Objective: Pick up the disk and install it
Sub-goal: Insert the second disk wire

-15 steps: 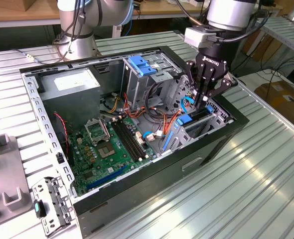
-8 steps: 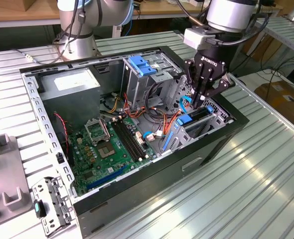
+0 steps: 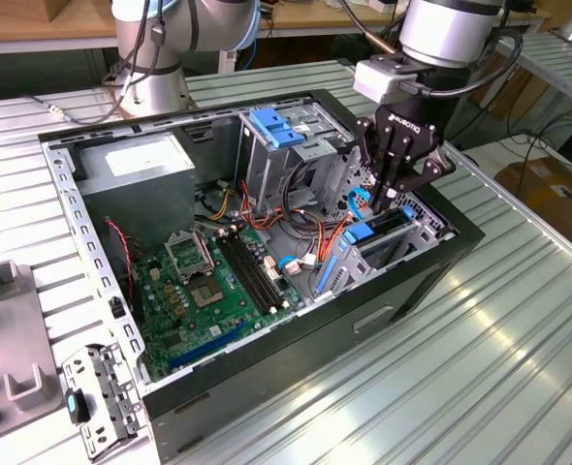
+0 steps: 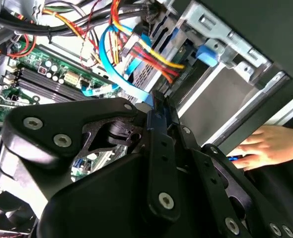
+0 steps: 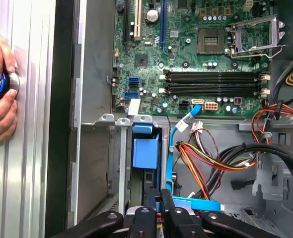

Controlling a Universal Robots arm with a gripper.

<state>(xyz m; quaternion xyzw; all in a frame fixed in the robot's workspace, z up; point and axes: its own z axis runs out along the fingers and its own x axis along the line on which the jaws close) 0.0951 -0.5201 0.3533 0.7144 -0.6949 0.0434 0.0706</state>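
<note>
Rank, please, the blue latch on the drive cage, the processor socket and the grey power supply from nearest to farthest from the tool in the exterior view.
1. The blue latch, atop the drive cage, to the exterior view's left of the tool.
2. The processor socket, on the green motherboard, further left and lower.
3. The grey power supply, in the case's far left corner.

Open computer case seen in the first wrist view: green motherboard (image 5: 201, 64) with empty processor socket (image 5: 253, 34); blue plastic piece (image 5: 145, 148) in the metal drive bay; orange and black cables (image 5: 221, 161) alongside; black gripper (image 5: 159, 218) linkages above the bay; a hand (image 5: 0, 89) on the ribbed table (image 5: 25, 173)
</note>
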